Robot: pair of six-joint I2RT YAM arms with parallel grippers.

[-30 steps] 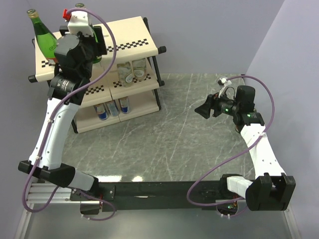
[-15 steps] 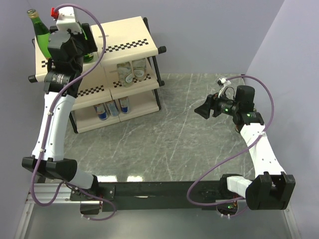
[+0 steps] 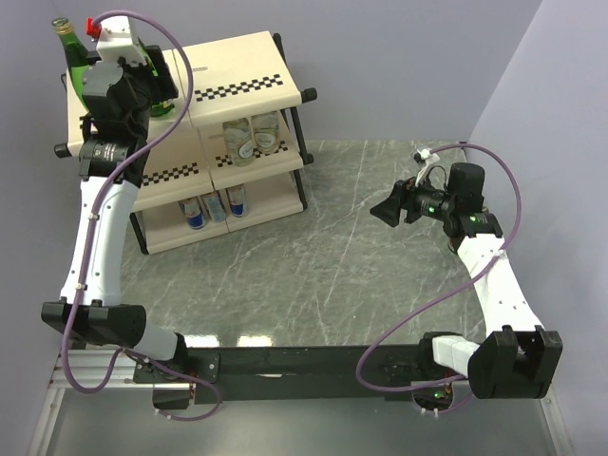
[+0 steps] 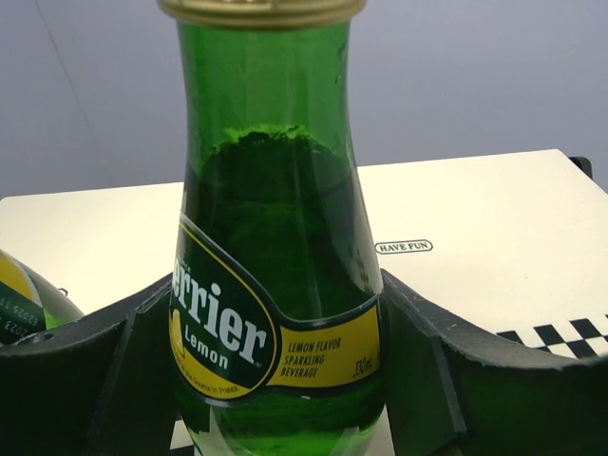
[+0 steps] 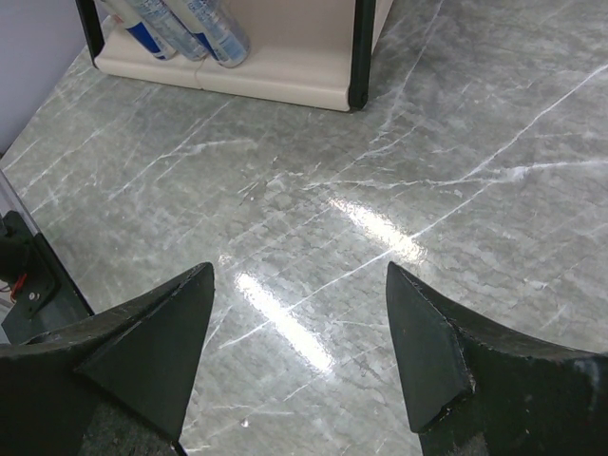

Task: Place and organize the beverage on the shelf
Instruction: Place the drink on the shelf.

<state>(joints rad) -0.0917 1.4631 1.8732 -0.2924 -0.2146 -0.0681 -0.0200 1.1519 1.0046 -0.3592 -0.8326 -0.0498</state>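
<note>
Top view: you are holding the left gripper (image 3: 152, 90) up over the top tier of the shelf (image 3: 249, 71), with a green bottle (image 3: 163, 107) mostly hidden behind the wrist. It is going in just beside another green glass bottle (image 3: 73, 55) standing at the far left, probably so the tall ones line up together. Clear bottles (image 3: 253, 138) are sitting on the middle tier and blue-silver cans (image 3: 215, 204) on the bottom one, so like is grouping with like. The right gripper (image 3: 388, 211) is hovering well apart over the marble table (image 3: 332, 271), out of the way. Left wrist: the jaws are pinching the Perrier Lemon bottle (image 4: 275, 285) at label height, fingers (image 4: 475, 380) pressing on both sides, which is keeping it upright. Its base is out of frame, so you cannot tell if it is resting on the cream panel (image 4: 494, 209) yet. The neighbour's label (image 4: 19, 299) is showing at the left edge, close by, so a knock is the risk when you let go. Right wrist: the right gripper's (image 5: 296, 351) jaws are standing spread with nothing between them, over bare table (image 5: 399, 190), facing the shelf's bottom corner (image 5: 285, 84) and cans (image 5: 204, 28). Judging by this, you are placing what looks like one of the last drinks.
</note>
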